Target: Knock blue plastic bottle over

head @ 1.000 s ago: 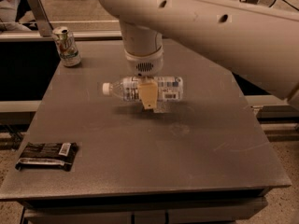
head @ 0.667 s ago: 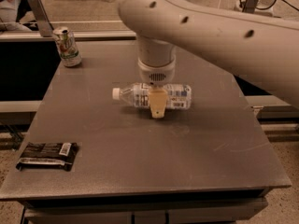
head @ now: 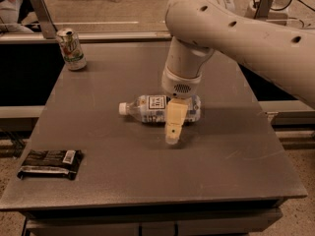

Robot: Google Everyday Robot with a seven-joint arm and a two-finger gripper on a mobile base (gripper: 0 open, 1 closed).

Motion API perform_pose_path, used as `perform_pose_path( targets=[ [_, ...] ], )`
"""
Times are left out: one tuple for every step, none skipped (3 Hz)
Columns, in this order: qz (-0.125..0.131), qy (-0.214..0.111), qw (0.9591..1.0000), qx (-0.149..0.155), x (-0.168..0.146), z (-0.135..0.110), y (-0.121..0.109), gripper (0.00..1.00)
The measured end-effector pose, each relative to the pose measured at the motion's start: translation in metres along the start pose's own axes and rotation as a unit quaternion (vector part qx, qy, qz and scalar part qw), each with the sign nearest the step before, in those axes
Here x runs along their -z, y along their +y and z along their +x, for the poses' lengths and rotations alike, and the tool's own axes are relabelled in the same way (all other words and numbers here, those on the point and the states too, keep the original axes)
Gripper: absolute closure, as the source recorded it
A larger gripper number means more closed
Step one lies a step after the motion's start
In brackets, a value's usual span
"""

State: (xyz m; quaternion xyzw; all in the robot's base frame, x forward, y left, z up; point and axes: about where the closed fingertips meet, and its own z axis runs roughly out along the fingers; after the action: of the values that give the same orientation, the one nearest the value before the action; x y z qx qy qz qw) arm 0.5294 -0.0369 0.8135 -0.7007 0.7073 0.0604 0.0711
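On my camera view I see a grey table [head: 123, 186] filling most of the frame. Taking the table's middle as the centre of a clock, a dark flat snack packet [head: 49, 163] lies near the edge at about 8 o'clock, with a small white label at its right end. At about 11 o'clock, near the far left corner, a short green-and-white drink can [head: 71, 49] stands upright, well apart from everything else.

Close to the middle of the table the blue plastic bottle [head: 152, 108] lies on its side. Its white cap points toward 9 o'clock and its base toward 3 o'clock, with the printed label facing up.

The claw [head: 171, 138] hangs in front of the bottle's right half, pointing down toward 6 o'clock, and its pale tip sits just on my side of the bottle. The claw is apart, but I cannot tell whether it touches the bottle. The thick white arm [head: 236, 28] reaches in from about 2 o'clock.
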Motion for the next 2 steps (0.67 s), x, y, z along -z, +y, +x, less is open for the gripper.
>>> perform_pose_path(
  targets=[
    [0.001, 0.000, 1.0000, -0.001, 0.000, -0.001, 0.000, 0.00],
    [0.030, -0.016, 0.9993, 0.014, 0.024, 0.000, 0.003, 0.00]
  ],
)
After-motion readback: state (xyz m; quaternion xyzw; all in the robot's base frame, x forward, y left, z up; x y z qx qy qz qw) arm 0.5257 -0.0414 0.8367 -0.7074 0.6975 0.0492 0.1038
